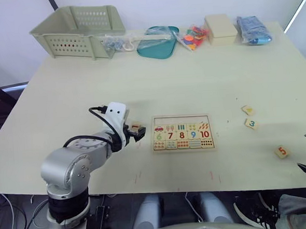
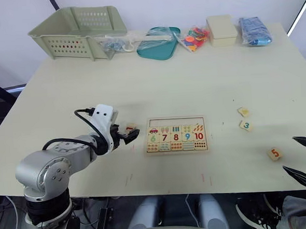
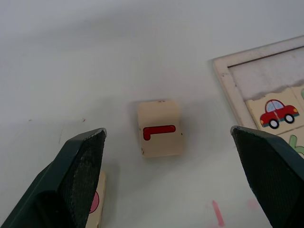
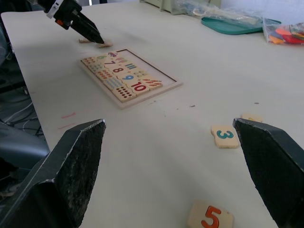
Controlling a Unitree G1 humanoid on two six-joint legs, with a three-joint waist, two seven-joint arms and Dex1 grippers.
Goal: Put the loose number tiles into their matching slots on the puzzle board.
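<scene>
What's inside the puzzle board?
The puzzle board holds picture tiles, number tiles 6 to 10 and dot tiles. Its far row of slots looks empty. What lies under the seated tiles is covered.

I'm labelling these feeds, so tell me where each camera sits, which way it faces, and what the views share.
Left and right eye views: on the head, looking down over the table; left arm and board show.
Left wrist view: between open left gripper fingers, down at tile 1 and the board corner.
Right wrist view: low, between open right gripper fingers, facing tiles 3, 5 and the board.
All share the board.
</scene>
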